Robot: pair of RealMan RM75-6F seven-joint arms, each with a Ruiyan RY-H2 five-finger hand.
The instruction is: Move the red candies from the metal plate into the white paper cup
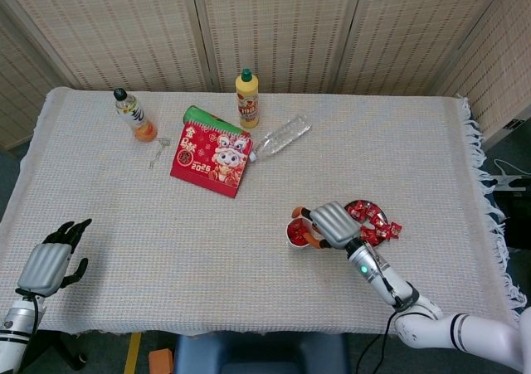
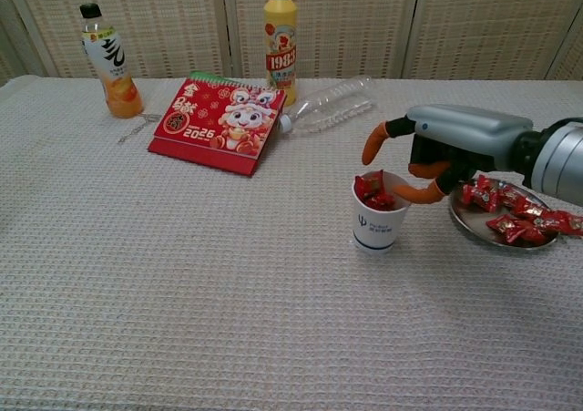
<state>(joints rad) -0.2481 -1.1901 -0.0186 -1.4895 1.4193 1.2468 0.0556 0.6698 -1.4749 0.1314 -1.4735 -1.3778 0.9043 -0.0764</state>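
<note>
The right hand (image 2: 428,160) hangs over the white paper cup (image 2: 380,212), its orange-tipped fingers (image 2: 414,190) spread apart and holding nothing, one of them reaching across the cup's rim. Red candies (image 2: 373,190) sit inside the cup, one poking up at the rim. Just to the right, the metal plate (image 2: 466,218) has more wrapped candies (image 2: 515,218) piled on it, and from the head view a couple spill over its right edge onto the tablecloth (image 1: 249,250).

Far off at the near left corner, the left hand (image 1: 51,258) hovers by the table edge, fingers loosely apart and empty.

At the back stand an orange drink bottle (image 2: 107,61), a yellow bottle (image 2: 281,41), a red calendar (image 2: 219,121), and a clear plastic bottle (image 2: 328,106) lying on its side.
</note>
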